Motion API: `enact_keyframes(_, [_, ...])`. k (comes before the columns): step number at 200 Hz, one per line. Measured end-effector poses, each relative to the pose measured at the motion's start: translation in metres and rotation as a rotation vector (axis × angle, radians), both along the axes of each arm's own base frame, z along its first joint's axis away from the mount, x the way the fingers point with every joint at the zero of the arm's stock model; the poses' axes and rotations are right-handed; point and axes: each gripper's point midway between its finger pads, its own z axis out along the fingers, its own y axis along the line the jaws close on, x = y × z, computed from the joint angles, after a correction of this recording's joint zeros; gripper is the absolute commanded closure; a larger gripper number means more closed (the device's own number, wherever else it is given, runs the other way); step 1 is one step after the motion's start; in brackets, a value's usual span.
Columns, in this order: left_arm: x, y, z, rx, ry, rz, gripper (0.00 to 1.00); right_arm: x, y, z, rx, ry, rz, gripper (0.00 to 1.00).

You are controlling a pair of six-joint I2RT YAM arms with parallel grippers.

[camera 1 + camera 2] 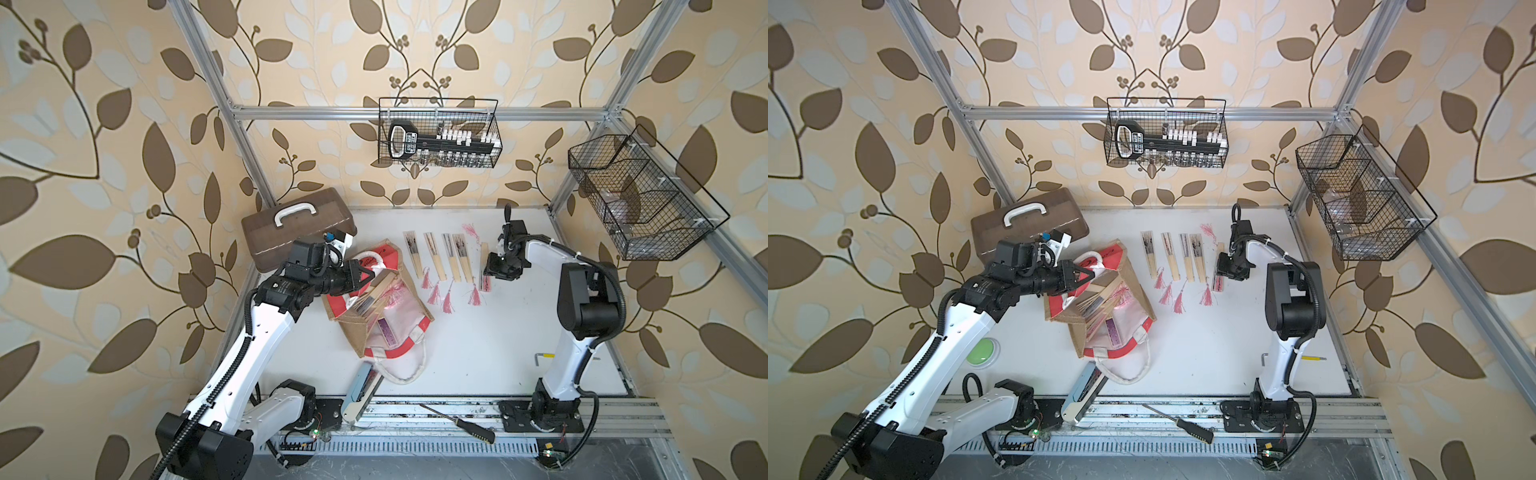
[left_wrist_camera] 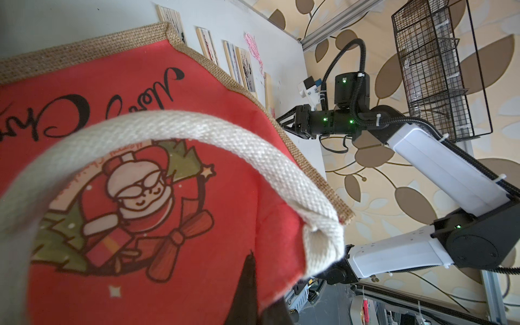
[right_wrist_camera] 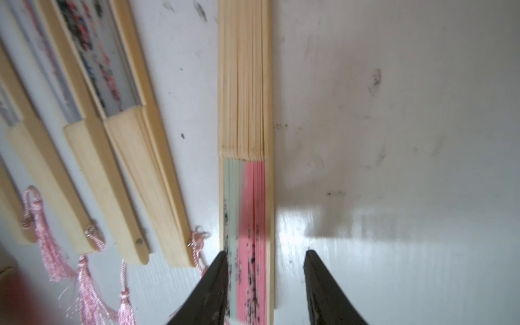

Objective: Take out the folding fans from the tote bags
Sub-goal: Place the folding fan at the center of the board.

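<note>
Five folding fans [image 1: 435, 257] lie closed on the white table [image 1: 498, 332], out of the tote bag [image 1: 351, 336]. Note the right claw [image 3: 266, 251] released, its jaws spread astride the fifth fan [image 3: 244, 112]: one finger [image 3: 215, 281] touches the fan's printed edge, the other stands clear of it. You find the other four in a row just beside that claw, on its side facing the left claw [image 1: 368, 274], pink tassels [image 1: 434, 295] trailing. Your left claw is clenched on the bag's red-panelled rim, next to the white handle [image 2: 197, 126], and the mouth gapes. Just below that claw, inside the bag, a bundle of fans [image 1: 368, 301] rests loosely, with a purple fan [image 1: 388, 332] farther from the claw. Behind the left claw stands a closed brown case [image 1: 266, 241]. Above and beyond the right claw, a wire basket [image 1: 386, 116] on the back wall holds a black tool [image 1: 449, 143] set with white blocks. A second wire basket [image 1: 665, 241] hangs on the wall outboard of that claw, its contents too faint to name. Well apart from both claws, near the arm bases, lie a light-blue tool [image 1: 359, 386], a black-handled screwdriver [image 1: 461, 424] and a hex key [image 1: 540, 357]. Leaf-patterned wallpaper [image 1: 104, 166] and an aluminium frame [image 1: 332, 111] enclose the cell.
</note>
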Motion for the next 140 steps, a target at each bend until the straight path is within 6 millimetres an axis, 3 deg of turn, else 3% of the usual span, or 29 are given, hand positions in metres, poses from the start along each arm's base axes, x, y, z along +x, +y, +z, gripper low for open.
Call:
enact_keyframes(24, [0.0,0.0,0.0,0.0,-0.001,0.0,1.0,-0.016,0.005,0.04,0.001,-0.101,-0.028,0.56])
enact_keyframes(38, [-0.002,0.0,0.0,-0.001,-0.004,0.0,1.0,-0.033,0.02,0.069,0.008,-0.181,-0.022,0.56])
enact_keyframes(75, [-0.004,0.001,0.001,-0.001,-0.009,-0.002,1.0,-0.108,0.112,0.14,0.162,-0.406,0.098,0.62])
enact_keyframes(100, [-0.005,0.001,0.0,-0.001,-0.009,-0.002,1.0,-0.166,0.159,0.178,0.317,-0.526,0.132,0.64])
enact_keyframes(115, [-0.006,0.001,0.0,-0.001,-0.01,-0.002,1.0,-0.198,0.185,0.193,0.409,-0.548,0.156,0.64])
enact_keyframes(140, [-0.007,0.002,0.001,-0.002,-0.017,-0.002,1.0,-0.228,0.227,0.2,0.483,-0.541,0.176,0.65])
